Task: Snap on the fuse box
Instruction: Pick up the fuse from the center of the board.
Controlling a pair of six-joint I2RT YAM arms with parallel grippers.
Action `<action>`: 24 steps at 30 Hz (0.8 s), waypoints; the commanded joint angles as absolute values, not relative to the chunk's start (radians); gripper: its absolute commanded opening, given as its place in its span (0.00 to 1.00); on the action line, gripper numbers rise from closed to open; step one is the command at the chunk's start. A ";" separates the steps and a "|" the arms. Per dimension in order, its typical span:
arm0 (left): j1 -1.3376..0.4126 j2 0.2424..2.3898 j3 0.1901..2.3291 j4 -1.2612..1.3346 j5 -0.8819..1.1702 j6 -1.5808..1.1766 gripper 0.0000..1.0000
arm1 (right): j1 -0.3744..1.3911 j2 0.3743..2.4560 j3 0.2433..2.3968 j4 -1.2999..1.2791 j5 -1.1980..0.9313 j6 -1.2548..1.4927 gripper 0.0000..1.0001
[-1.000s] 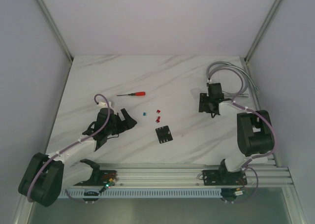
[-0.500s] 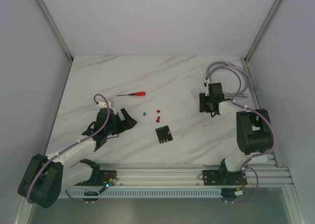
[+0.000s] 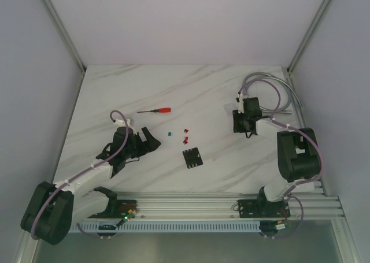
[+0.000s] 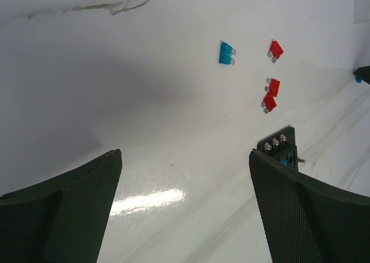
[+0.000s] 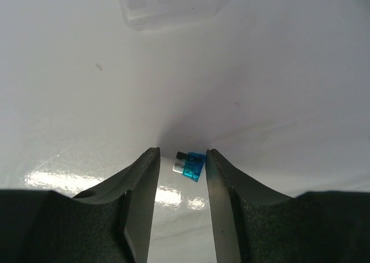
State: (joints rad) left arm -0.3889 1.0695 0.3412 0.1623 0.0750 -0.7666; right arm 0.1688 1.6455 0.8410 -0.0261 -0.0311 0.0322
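Observation:
The fuse box [image 3: 192,158], a small black square block, lies flat near the middle of the table; only its corner [image 4: 280,147] shows past the right finger in the left wrist view. My left gripper [image 3: 147,140] [image 4: 185,159] stands wide open to its left, low over bare table, holding nothing. Far to the right, my right gripper [image 3: 239,122] [image 5: 182,154] points down at the table. Its jaws are narrowed round a small blue fuse [image 5: 191,163] lying there. The fuse touches the right finger, and a gap remains at the left one.
A clear square lid [image 5: 167,6] lies just beyond the right gripper. A loose blue fuse [image 4: 226,53] and red fuses [image 4: 270,95] lie above the fuse box. A red-handled screwdriver [image 3: 155,110] lies at the back left. Grey cables [image 3: 272,86] loop at the back right.
The right gripper's jaws have drawn closer together, and it has shifted slightly to the left. The left arm and the fuse box have not moved.

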 commanded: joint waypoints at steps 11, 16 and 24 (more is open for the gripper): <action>-0.383 1.072 0.365 0.150 0.091 -0.772 1.00 | 0.207 1.608 0.822 -0.208 -0.074 0.090 0.43; -0.383 1.071 0.365 0.150 0.090 -0.775 1.00 | 0.240 1.602 0.818 -0.210 -0.108 0.108 0.43; -0.384 1.072 0.368 0.150 0.095 -0.778 1.00 | 0.281 1.599 0.817 -0.201 -0.095 0.140 0.44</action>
State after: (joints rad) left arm -0.3889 1.0706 0.3412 0.1616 0.0784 -0.7700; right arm 0.2611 1.6024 0.8402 -0.1558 -0.0830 0.1108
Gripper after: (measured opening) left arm 0.998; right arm 0.435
